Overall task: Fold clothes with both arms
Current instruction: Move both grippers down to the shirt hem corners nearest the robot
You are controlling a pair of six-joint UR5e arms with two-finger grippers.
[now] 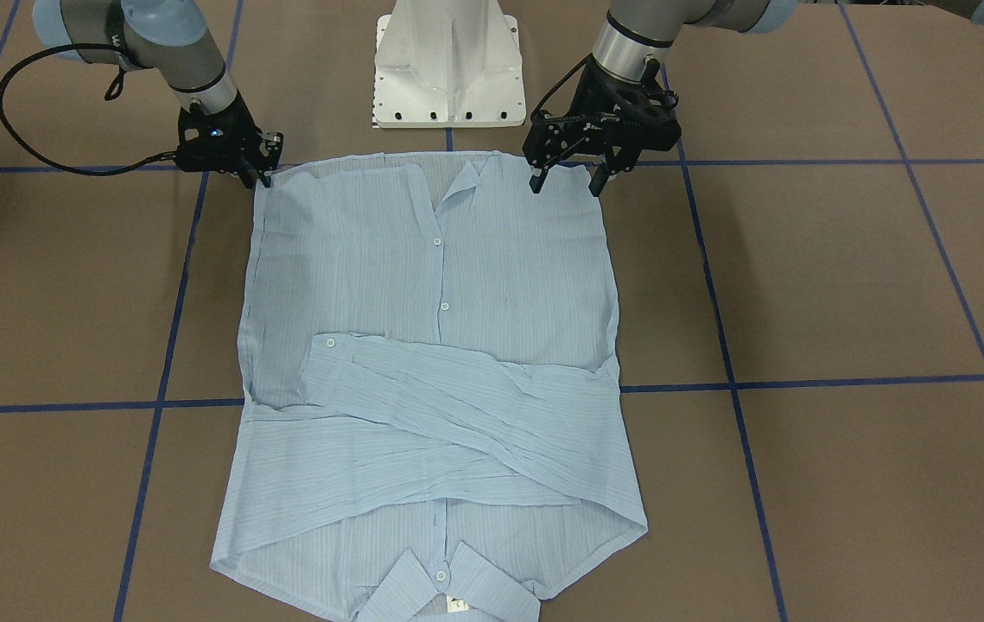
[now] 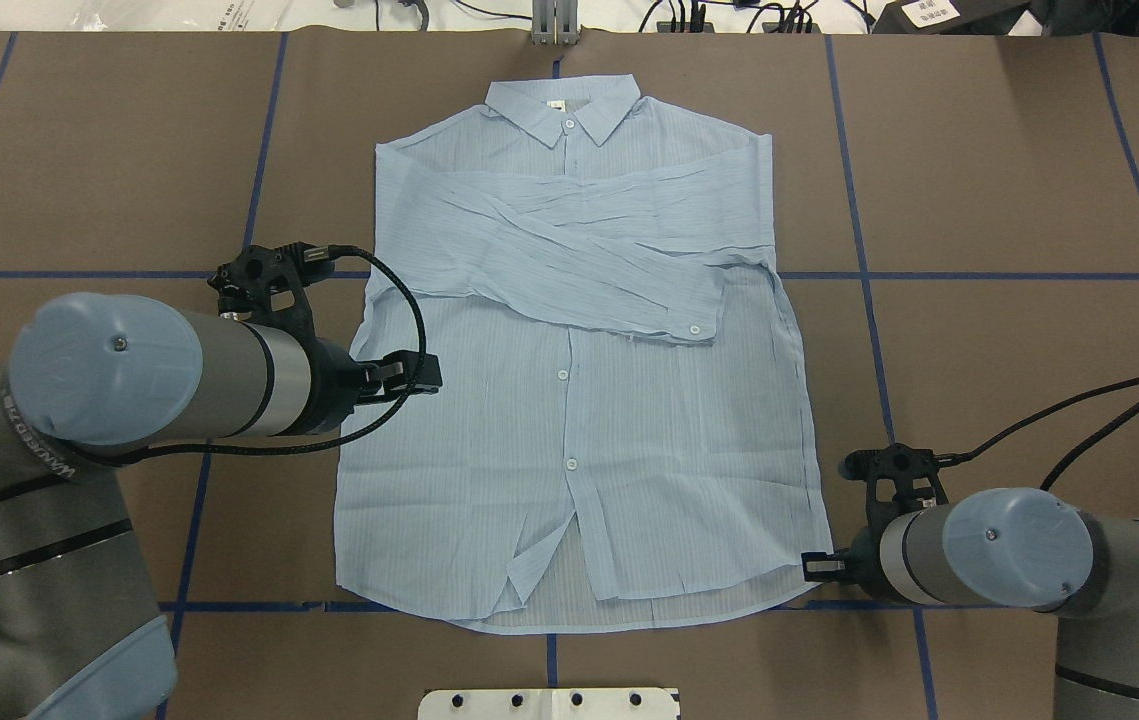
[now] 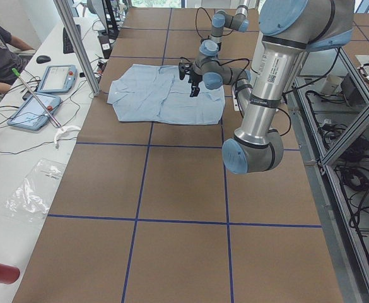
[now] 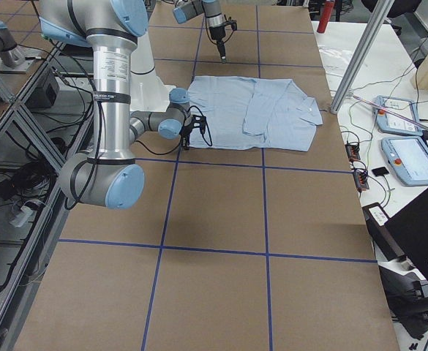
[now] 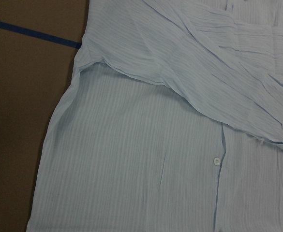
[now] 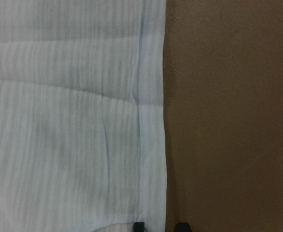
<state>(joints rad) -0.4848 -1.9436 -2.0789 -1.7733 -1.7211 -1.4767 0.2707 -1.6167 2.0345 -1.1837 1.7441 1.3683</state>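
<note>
- the shirt (image 2: 579,440) lies flat on the tabletop (image 2: 1009,170), buttons up, sleeves crossed over the chest, collar far from the robot;
- the left gripper (image 1: 567,181) hovers above the shirt, jaws released;
- the right gripper (image 1: 257,179) is at the hem corner, jaws released, straddling the side edge.

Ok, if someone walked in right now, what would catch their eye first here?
The pale blue shirt lies spread flat in the middle of the table, with its sleeves crossed over the chest and its collar at the far end. The left gripper hangs open above the shirt, while the right gripper sits low at the hem corner on its own side.
</note>
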